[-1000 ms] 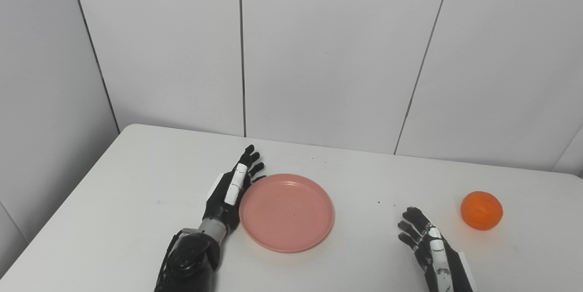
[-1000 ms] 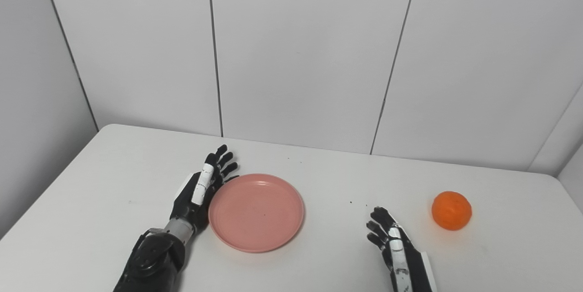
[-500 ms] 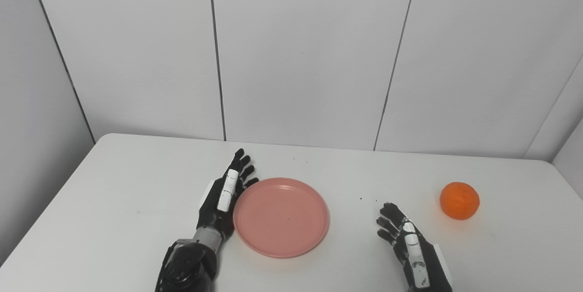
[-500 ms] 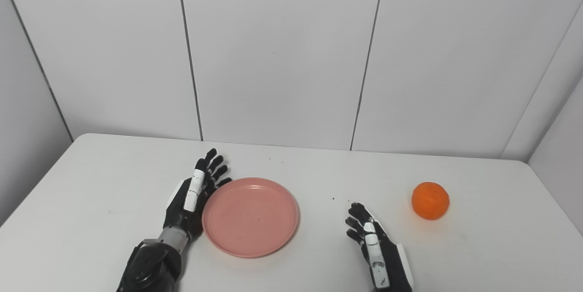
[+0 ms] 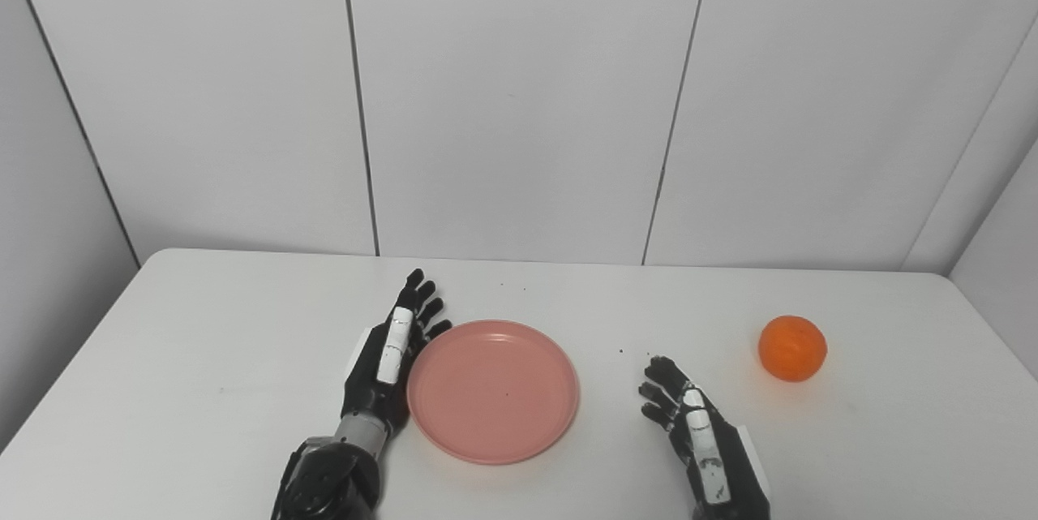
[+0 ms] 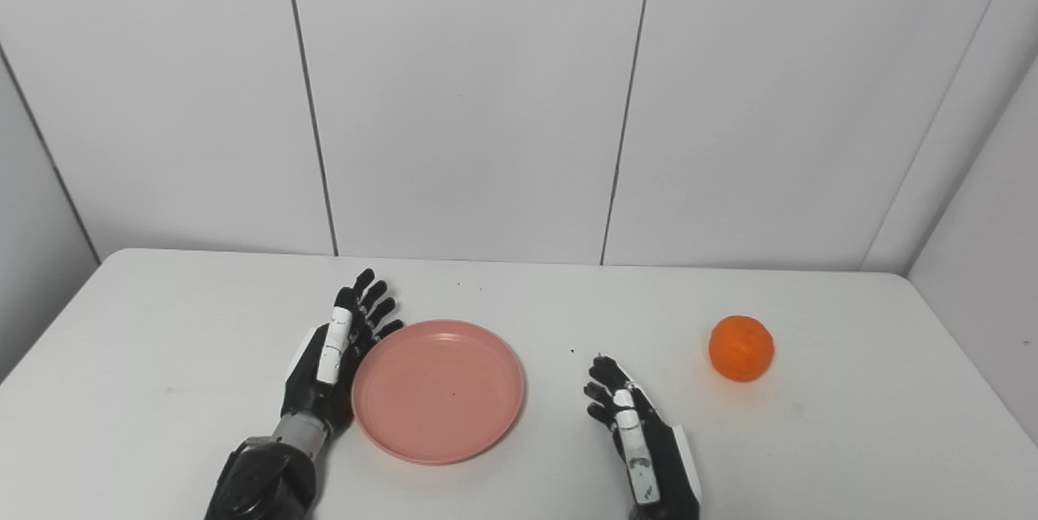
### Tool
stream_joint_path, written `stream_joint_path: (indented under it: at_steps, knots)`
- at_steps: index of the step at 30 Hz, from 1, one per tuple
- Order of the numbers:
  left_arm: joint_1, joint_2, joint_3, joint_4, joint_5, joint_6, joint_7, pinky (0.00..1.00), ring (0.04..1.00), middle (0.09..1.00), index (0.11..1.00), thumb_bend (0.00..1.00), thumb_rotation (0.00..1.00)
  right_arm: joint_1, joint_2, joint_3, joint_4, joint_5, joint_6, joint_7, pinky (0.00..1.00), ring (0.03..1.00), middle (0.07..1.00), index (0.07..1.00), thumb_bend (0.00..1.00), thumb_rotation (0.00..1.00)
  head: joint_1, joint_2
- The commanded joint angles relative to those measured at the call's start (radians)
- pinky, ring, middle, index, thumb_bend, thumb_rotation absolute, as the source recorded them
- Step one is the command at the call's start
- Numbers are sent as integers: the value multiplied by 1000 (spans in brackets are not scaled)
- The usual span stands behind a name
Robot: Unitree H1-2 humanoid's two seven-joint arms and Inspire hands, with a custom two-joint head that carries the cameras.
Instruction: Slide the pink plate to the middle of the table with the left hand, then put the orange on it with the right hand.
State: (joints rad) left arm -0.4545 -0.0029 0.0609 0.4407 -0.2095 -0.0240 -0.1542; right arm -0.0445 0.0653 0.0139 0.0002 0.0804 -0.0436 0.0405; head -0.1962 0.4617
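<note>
Plate slid right; round glossy pink plate [image 5: 493,390]

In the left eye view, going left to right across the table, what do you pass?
left hand, open against the plate's left rim → pink plate → right hand, open, holding nothing → orange, alone toward the right side of the table.

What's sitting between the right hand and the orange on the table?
Nothing: bare white table separates the right hand from the orange. Both eye views show the gap.
</note>
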Motion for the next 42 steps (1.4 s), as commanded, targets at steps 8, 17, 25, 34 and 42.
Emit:
stream_joint_path:
  at_steps: [8, 17, 25, 34, 42]
  knots:
    - [-30, -1, -1, 17, -5, -3, -14, 918, 982, 1000, 1000, 959, 879, 27, 37, 25, 65, -19, 0, -21, 845, 847, 864, 829, 811, 964, -59, 2]
    - [-34, 2, 4, 22, -27, -7, -53, 944, 999, 1000, 1000, 955, 868, 23, 50, 42, 72, -52, 0, -41, 836, 840, 860, 825, 793, 987, -110, 3]
    - [-21, -14, 0, 19, -42, 0, -73, 943, 1000, 1000, 1000, 940, 863, 36, 40, 46, 62, -51, 0, -38, 845, 847, 864, 826, 798, 987, -122, 9]
    - [-11, -44, -19, 26, -28, 1, -52, 935, 1000, 1000, 1000, 949, 868, 60, 5, 25, 45, -12, 5, -22, 849, 851, 863, 829, 789, 982, -75, 13]
    - [-11, -59, -19, 43, -13, -19, -36, 916, 987, 1000, 1000, 986, 860, 78, -33, 21, 38, -55, -95, -31, 857, 857, 868, 839, 836, 947, -50, 0]
